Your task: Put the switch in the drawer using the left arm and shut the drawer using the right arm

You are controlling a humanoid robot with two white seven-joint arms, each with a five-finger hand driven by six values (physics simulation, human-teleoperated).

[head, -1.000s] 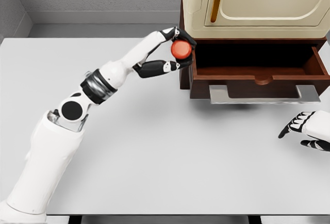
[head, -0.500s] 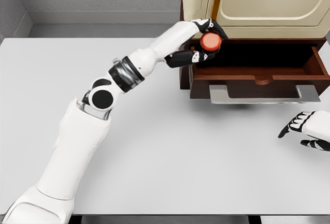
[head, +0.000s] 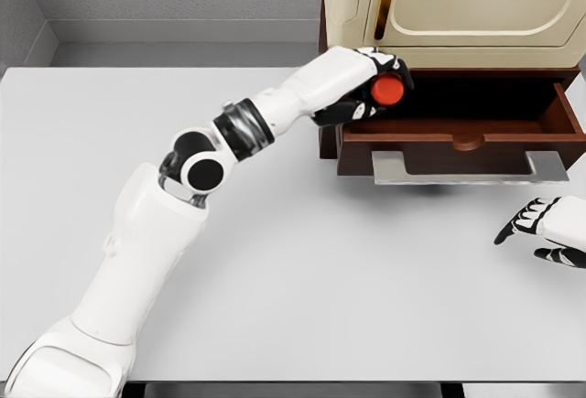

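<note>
The switch (head: pixel 387 91) is a round red-orange button, held in my left hand (head: pixel 377 88), whose fingers are curled around it. Hand and switch hang over the left end of the open dark-wood drawer (head: pixel 458 129), just inside its left wall. The drawer is pulled out toward me and has a flat grey handle (head: pixel 458 169) along its front. My right hand (head: pixel 540 229) rests low on the table at the right edge, fingers relaxed and holding nothing, well below and right of the drawer handle.
A cream-coloured cabinet (head: pixel 458 5) sits on top of the drawer's wooden frame at the back right. The white table (head: pixel 275 270) stretches out in front; a grey wall runs behind it.
My left arm has stretched rightward, carrying the switch from beside the cabinet's left edge to over the drawer's left end. The right hand has not moved.
</note>
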